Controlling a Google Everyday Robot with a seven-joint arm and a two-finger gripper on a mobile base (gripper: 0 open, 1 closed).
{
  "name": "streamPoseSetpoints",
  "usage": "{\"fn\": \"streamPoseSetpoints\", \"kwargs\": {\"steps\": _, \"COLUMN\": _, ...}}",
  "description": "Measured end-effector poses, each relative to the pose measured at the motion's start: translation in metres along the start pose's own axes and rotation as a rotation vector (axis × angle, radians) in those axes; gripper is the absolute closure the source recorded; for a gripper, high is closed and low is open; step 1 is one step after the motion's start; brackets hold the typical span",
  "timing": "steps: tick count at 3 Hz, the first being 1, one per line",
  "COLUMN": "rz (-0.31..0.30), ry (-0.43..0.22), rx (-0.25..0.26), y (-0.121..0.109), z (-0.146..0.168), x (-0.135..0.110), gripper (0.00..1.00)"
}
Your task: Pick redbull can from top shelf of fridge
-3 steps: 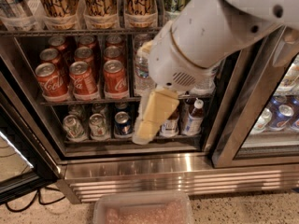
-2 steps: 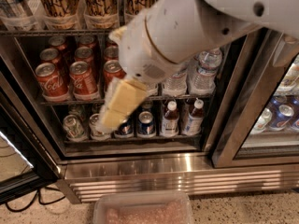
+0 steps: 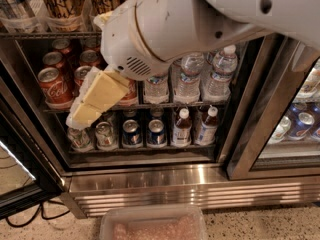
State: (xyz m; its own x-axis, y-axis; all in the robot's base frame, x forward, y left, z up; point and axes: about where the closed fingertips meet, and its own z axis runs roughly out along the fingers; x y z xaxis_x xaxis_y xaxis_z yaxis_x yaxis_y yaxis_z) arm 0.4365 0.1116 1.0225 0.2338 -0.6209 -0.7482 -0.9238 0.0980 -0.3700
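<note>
The fridge (image 3: 150, 184) is a drinks cooler with a steel base, and its door stands open. Its top shelf (image 3: 50, 34) runs along the upper left edge of the camera view and carries clear trays of tall slim gold cans (image 3: 65, 1). I cannot tell which can is the redbull. My gripper (image 3: 94, 103), cream-yellow at its tip, points down and left in front of the red cola cans (image 3: 52, 84), one rack below the top shelf. It holds nothing that I can see. My white arm (image 3: 170, 29) hides the middle of the top shelf.
Water bottles (image 3: 190, 79) stand right of the cola cans. The bottom rack holds small cans (image 3: 132, 133) and bottles (image 3: 182, 126). The open door (image 3: 20, 184) is at the left, a second cooler (image 3: 300, 119) at the right, and a clear plastic bin (image 3: 150, 226) on the floor.
My arm has swung left and upward. The gripper has moved from the middle of the lower racks to the left, in front of the cola cans.
</note>
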Motion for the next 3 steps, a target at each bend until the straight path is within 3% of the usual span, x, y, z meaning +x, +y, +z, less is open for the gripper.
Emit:
{"fn": "streamPoseSetpoints", "kwargs": {"steps": 1, "rz": 0.012, "ry": -0.046, "rx": 0.033, "y": 0.010, "z": 0.014, "x": -0.008, "gripper": 0.00}}
{"fn": "streamPoseSetpoints", "kwargs": {"steps": 2, "rz": 0.043, "ry": -0.091, "rx": 0.112, "y": 0.025, "z": 0.050, "x": -0.030, "gripper": 0.00}}
{"fn": "streamPoseSetpoints", "kwargs": {"steps": 3, "rz": 0.043, "ry": -0.091, "rx": 0.112, "y": 0.025, "z": 0.050, "x": -0.030, "gripper": 0.00}}
